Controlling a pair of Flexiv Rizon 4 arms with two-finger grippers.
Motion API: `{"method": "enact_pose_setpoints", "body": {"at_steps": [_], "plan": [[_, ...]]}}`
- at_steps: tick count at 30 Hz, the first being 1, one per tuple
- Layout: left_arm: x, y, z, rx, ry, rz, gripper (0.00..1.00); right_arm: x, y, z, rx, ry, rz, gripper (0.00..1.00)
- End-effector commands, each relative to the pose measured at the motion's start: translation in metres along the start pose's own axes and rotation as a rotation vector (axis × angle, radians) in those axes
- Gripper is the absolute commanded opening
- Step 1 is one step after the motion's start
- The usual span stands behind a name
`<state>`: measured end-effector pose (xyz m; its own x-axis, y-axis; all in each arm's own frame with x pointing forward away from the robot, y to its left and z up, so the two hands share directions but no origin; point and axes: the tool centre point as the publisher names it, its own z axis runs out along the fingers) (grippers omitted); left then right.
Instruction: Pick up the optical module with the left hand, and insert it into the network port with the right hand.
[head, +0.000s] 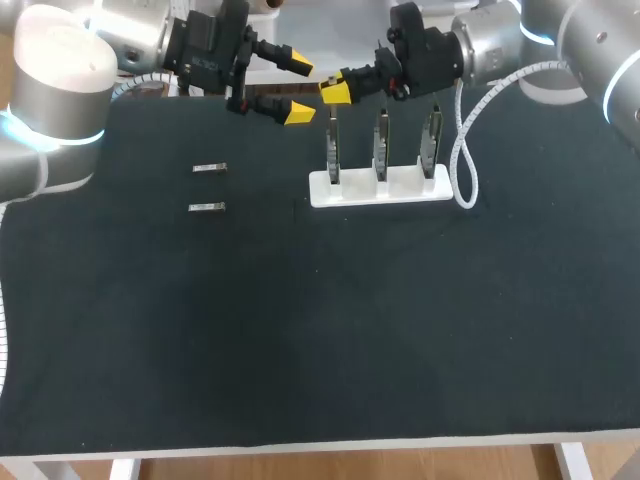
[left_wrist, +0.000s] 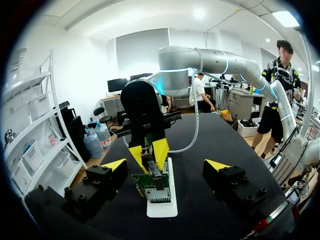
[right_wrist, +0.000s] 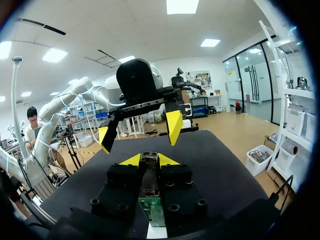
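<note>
My right gripper (head: 336, 92) is shut on a small metal optical module (right_wrist: 149, 172), held end-on just above the leftmost circuit board (head: 331, 150) of the white stand (head: 380, 186). In the left wrist view the module (left_wrist: 149, 146) sits between the right gripper's yellow tips, over the board's metal network port (left_wrist: 158, 181). My left gripper (head: 298, 88) hangs open and holds nothing, close to the left of the right gripper and facing it. Its yellow tips (right_wrist: 174, 127) show ahead in the right wrist view. Two more optical modules (head: 209, 168) (head: 206, 207) lie on the black mat.
The white stand holds three upright boards, the other two (head: 381, 145) (head: 431, 142) to the right of the first. A white coiled cable (head: 463, 150) hangs from my right arm beside the stand's right end. The black mat (head: 320, 330) covers the table.
</note>
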<state>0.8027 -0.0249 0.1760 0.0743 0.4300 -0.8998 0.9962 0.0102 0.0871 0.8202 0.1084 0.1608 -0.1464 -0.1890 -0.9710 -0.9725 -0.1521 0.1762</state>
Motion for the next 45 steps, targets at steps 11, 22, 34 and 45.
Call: {"method": "enact_pose_setpoints", "body": {"at_steps": [11,22,34,45], "plan": [[0.0,0.002,0.0,0.003,0.001,0.001,1.0,-0.002,-0.009,0.003,-0.084,0.05,-0.014,0.0],[0.0,0.002,0.0,0.003,0.001,0.001,1.0,-0.007,-0.004,-0.001,-0.078,0.064,-0.029,0.0],[0.0,0.002,0.0,0.003,0.001,0.001,1.0,-0.006,-0.003,0.0,-0.09,0.066,-0.025,0.0],[0.0,0.002,0.0,0.003,0.001,0.001,1.0,-0.003,-0.002,0.001,-0.088,0.064,-0.017,0.0]]}}
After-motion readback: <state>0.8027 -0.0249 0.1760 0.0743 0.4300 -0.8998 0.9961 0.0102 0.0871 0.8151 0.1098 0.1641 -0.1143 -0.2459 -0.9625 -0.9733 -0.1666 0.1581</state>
